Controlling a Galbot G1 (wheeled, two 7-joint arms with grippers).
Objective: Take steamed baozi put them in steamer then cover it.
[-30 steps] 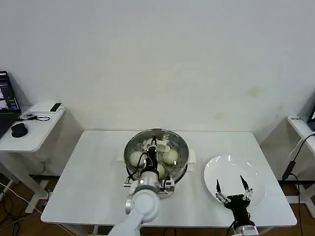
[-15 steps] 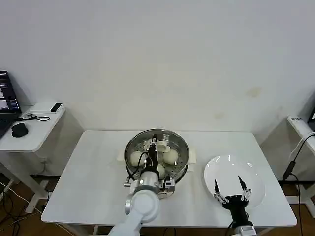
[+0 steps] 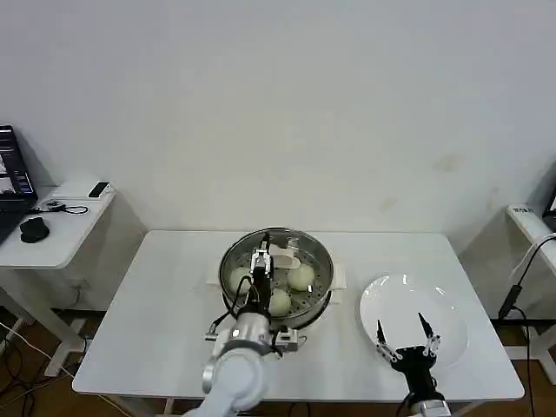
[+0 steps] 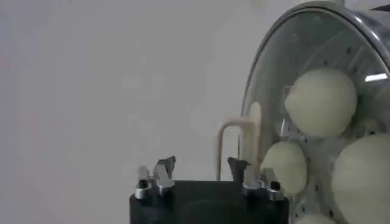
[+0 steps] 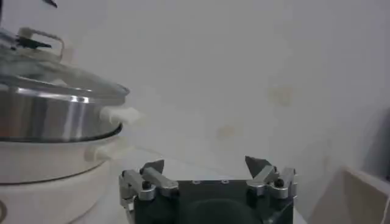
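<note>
You are looking at a lab or test room, not a kitchen. A plain white tabletop (image 3: 174, 347) stands against a bare white wall (image 3: 287, 113). At the left edge of the frame a small side desk (image 3: 52, 234) carries a laptop (image 3: 10, 187), a mouse (image 3: 33, 229) and loose cables; more cables trail on the floor at lower left. Another white desk (image 3: 532, 224) shows at the right edge.

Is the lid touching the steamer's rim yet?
Touching. The right wrist view shows the glass lid sitting flush on the steamer, no gap between them. The left end effector hangs open over it.
</note>
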